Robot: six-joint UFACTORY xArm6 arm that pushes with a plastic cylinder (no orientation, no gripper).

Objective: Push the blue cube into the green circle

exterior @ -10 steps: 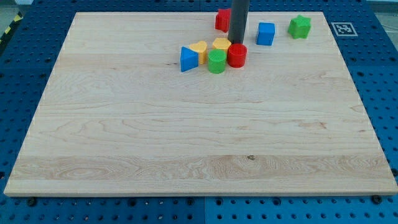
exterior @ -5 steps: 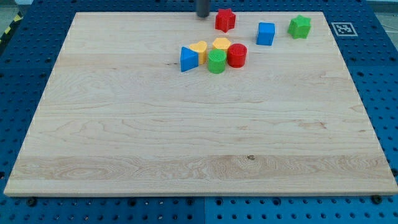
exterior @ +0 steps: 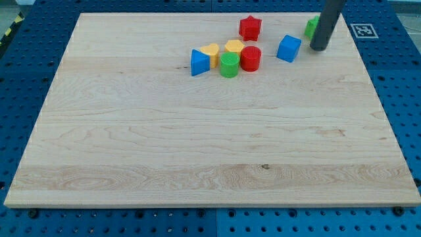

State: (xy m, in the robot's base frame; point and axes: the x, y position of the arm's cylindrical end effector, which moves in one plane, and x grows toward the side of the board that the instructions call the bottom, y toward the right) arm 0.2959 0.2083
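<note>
My tip (exterior: pixel 319 49) is sitting at three o'clock of the small blue plastic cube (exterior: pixel 289 49); no jaws exist. Light and slippery, it is likely twisting unless pushed centrally toward the green plastic cylinder (exterior: pixel 229 66).

My tip (exterior: pixel 320 49) rested on the wooden desk (exterior: pixel 197 145), just right of the blue cube (exterior: pixel 289 49), partly hiding a green block (exterior: pixel 310 27).

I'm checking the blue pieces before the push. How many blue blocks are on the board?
2. The blue cube sits near the view's top right, just left of my tip. The blue triangular block is at the left end of the central cluster. None seems hidden.
</note>
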